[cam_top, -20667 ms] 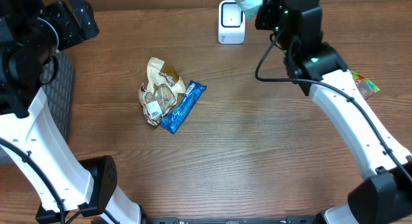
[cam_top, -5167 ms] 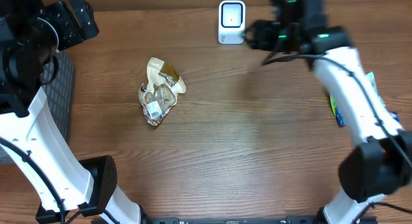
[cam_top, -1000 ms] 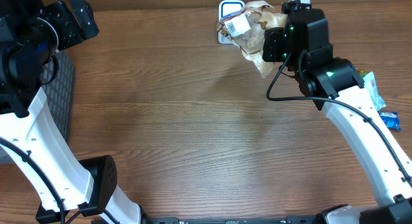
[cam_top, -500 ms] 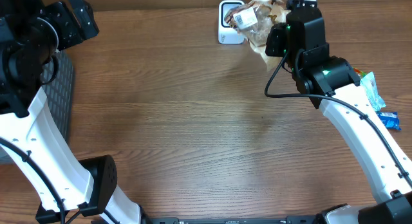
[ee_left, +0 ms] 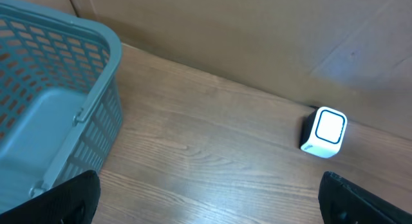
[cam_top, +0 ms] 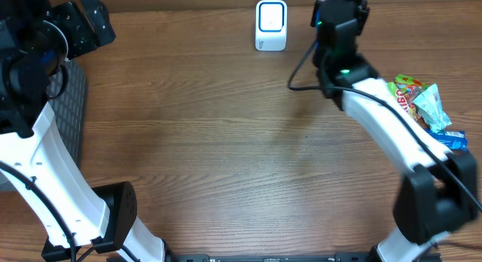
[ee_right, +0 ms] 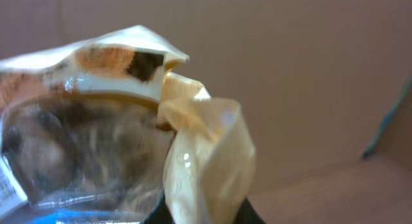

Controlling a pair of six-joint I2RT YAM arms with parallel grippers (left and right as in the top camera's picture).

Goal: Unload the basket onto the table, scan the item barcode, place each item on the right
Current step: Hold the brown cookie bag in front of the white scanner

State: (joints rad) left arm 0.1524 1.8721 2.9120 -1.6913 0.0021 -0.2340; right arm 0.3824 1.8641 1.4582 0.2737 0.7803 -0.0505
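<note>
Plastic snack bag [ee_right: 103, 134], clear and yellow, fills the right wrist view. It is pinched in the closed right gripper [ee_right: 199, 214] and lifted off the worktop [cam_top: 241, 156]. In the overhead view the bag itself cannot be seen; the right arm [cam_top: 354, 74] reaches to the frame's 1 o'clock, just right of the scanner [cam_top: 271, 25].

Treat the step in hand as the scan pass. Your next move calls for turning the white label, whose edge shows at 8 o'clock in the wrist view, toward the scanner window. If the read is done, carry the bag to the item pile [cam_top: 420, 104] at 3 o'clock.

The left gripper [ee_left: 209, 201] hangs fully open and empty, with the basket [ee_left: 58, 121] at its 9 o'clock.
</note>
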